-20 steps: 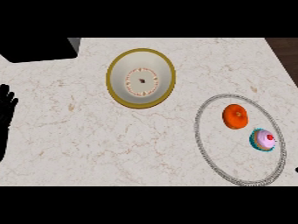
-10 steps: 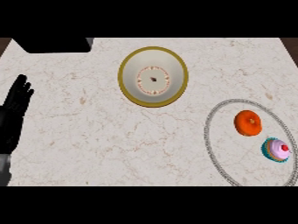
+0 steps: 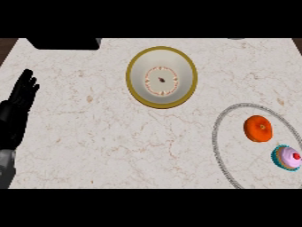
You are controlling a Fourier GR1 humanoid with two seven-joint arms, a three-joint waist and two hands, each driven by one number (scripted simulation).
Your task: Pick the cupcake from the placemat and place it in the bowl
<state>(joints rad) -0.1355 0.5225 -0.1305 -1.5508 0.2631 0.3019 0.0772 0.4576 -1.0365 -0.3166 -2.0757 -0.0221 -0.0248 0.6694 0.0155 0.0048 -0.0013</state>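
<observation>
Marble counter, left hand flat, fingers straight

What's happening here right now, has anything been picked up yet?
Nothing is being handled at this moment. The cupcake sits on the placemat at the right, beside a round orange item. The bowl, farther back near the middle, has no cupcake in it. Only the left hand shows, open and resting at the left edge; the right hand is out of view.
</observation>
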